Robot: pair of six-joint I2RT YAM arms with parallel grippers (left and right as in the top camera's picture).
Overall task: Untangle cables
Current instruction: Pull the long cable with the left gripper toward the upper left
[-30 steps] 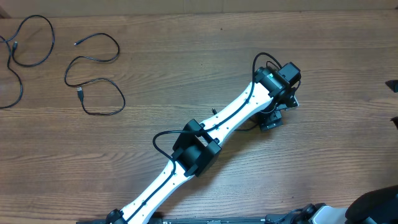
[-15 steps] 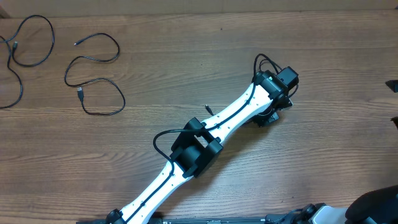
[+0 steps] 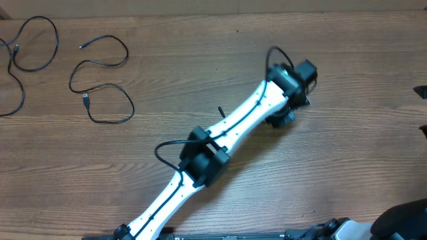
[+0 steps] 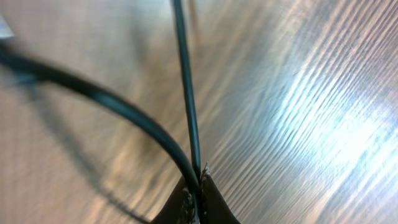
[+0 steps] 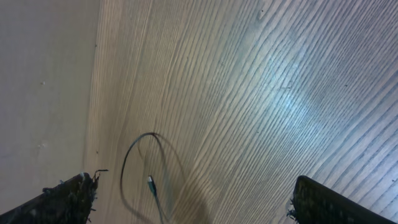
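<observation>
Gripping: my left pincer is clamped shut on a thin black cable, pinched at the very fingertips.
Strand in grip: runs straight away from the tips over the table; its far end leaves the frame.
Second strand: a thicker blurred black line curves into the same pinch. I can't tell whether it's the same cable.
Step, my guess: lifting this strand to carry it left, by the other cables.
Doing it well: I lift slow and low and check that only one strand follows. If both rise, I set down and re-pinch nearer a plug end.
Risk: thin cord held at the tips could slip on a jerk.
My spot: right of centre on the table, seen from overhead.
Right pincer: fingers wide apart, holding nothing, above a looped cable with a small plug.
Far: one loose cable and a second loose cable lie at the far left, well apart from me.
</observation>
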